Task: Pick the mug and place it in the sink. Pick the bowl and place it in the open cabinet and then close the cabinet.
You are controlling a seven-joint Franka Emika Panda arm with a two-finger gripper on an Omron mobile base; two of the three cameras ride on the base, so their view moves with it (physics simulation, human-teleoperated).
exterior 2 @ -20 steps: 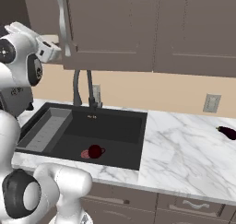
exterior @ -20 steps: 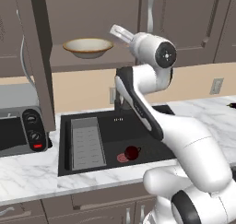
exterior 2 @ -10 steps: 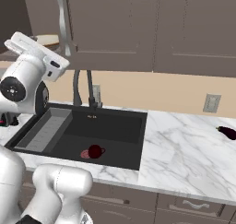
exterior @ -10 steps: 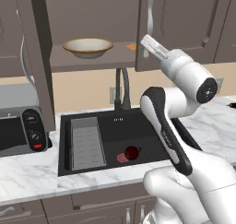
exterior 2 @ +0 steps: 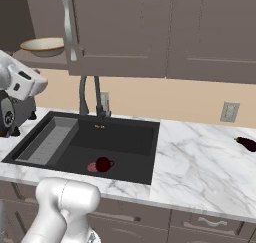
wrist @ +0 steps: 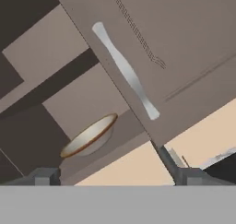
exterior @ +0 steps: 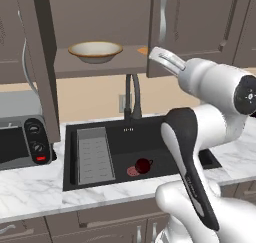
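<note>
The tan bowl (exterior: 95, 51) rests on the shelf of the open cabinet (exterior: 100, 67), and it also appears in the right base view as the bowl (exterior 2: 42, 46) and in the hand view as the bowl (wrist: 90, 135). The dark red mug (exterior: 143, 164) stands in the black sink (exterior: 100, 178) beside the red drain. My gripper (exterior: 156, 53) is open and empty, raised in front of the cabinet's right door (exterior: 200, 22), to the right of the bowl and apart from it. Its fingertips (wrist: 44, 176) point up at the door's silver handle (wrist: 124, 71).
The left cabinet door (exterior: 42, 62) stands swung out wide. A dark faucet (exterior: 132, 94) rises behind the sink, with a grey ribbed tray (exterior: 95, 154) in the basin's left half. A toaster oven (exterior: 20, 142) sits on the left counter. An eggplant (exterior 2: 247, 143) lies far right.
My hand has drawn back from the bowl to the right, in front of the right door, and the elbow swung right. Bowl and mug have not moved.
</note>
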